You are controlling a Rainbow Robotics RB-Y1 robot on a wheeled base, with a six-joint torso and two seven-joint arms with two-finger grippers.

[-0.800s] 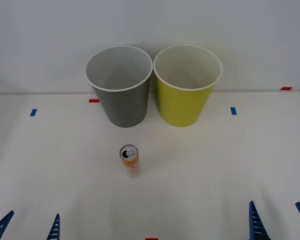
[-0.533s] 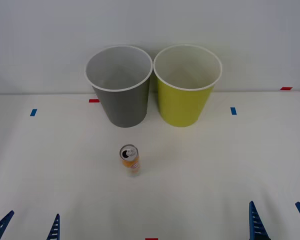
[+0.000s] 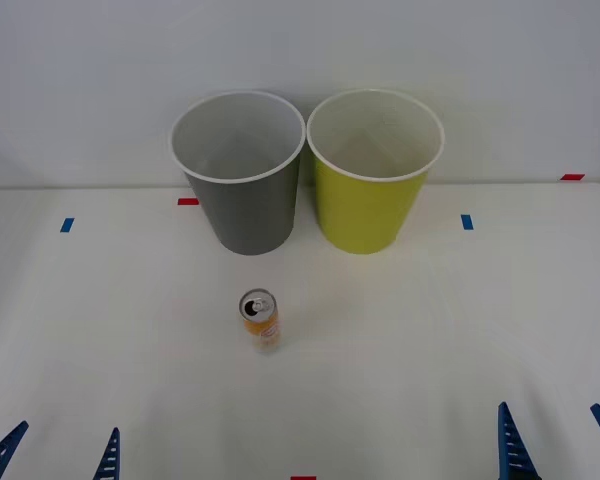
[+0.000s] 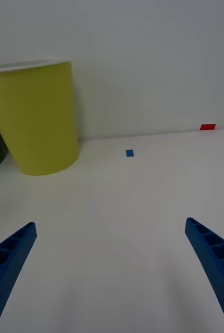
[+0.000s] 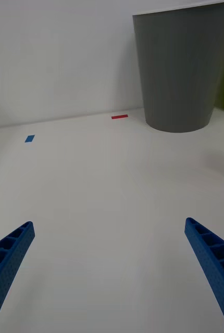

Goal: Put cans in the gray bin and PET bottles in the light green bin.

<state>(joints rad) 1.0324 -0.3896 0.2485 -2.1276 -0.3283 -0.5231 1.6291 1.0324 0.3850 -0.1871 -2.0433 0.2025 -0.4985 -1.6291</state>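
So, the orange-and-white can (image 3: 261,321) stands upright at centre frame on the tabletop (image 3: 460,330), below the gray bin (image 3: 242,190) and well apart from it. The light green bin (image 3: 372,190) sits just beside. Left gripper (image 3: 55,455) and right gripper (image 3: 558,440) wait at the bottom corners, fingers spread wide, holding nothing, ready to reach.

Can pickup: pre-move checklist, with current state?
1. Can upright on the table, apart from both bins: ok.
2. Gray bin upright, mouth open, nothing seen inside: ok.
3. Light green bin upright, beside the gray bin: ok.
4. Left gripper open, holding nothing, at the near edge: ok.
5. Right gripper open, holding nothing, at the near edge: ok.
6. Whether the can is full or drained: cannot tell.
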